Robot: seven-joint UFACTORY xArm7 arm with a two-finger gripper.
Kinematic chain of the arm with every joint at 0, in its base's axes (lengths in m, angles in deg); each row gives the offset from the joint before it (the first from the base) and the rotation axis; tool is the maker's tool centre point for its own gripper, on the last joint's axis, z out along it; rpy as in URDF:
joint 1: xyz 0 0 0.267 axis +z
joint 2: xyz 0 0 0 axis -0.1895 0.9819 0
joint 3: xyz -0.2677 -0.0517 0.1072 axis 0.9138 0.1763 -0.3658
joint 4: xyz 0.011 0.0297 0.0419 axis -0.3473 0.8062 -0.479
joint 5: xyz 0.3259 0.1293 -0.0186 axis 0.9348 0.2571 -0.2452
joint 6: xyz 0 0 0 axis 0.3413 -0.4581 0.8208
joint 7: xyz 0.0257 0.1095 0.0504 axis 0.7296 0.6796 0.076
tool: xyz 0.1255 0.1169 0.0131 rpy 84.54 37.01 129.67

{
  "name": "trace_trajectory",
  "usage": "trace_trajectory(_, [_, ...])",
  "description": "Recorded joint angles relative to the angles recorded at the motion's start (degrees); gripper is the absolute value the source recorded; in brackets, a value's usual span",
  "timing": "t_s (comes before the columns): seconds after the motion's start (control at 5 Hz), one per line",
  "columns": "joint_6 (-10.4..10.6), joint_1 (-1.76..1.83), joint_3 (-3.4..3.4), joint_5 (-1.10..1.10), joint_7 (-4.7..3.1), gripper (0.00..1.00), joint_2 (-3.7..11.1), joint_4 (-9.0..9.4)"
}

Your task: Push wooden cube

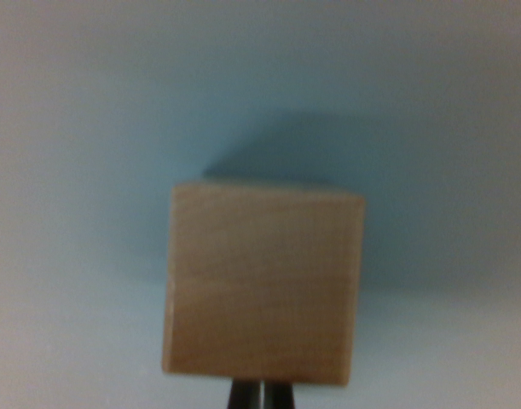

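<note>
**Cube sitting right at the fingertips**

The wooden cube (264,285) is filling the middle of the wrist view, resting on a pale blue surface (81,128). The gripper (262,397) is showing two dark fingertips (245,397) pressed together, clenched on nothing, just under the cube's near edge.

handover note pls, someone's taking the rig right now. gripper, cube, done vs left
Gripper: only the two dark fingertips show at the bottom edge of the wrist view, close together with a thin gap; they look shut, holding nothing.
Wooden cube: fills the centre of the view, sitting on the pale blue surface, right in front of the fingertips. Its near edge meets them in the picture; real contact can't be confirmed, the image is blurred.
Done: gripper lined up behind the cube.
Left: the push itself, likely straight ahead, away from the fingertips. How far it has already gone can't be judged from this view.
</note>
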State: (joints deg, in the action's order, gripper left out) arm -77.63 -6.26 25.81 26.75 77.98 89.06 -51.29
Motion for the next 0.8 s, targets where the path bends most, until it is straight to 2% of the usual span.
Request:
trace_trajectory(0.2, [-0.9,-0.01,0.11,-0.08,-0.12,1.00,1.54,-2.47])
trace_trajectory(0.4, [-0.9,-0.01,0.11,-0.08,-0.12,1.00,1.54,-2.47])
trace_trajectory(0.6, [-1.9,-0.01,0.24,-0.17,-0.25,1.00,3.17,-5.09])
trace_trajectory(0.8, [-1.9,-0.01,0.24,-0.17,-0.25,1.00,3.17,-5.09])
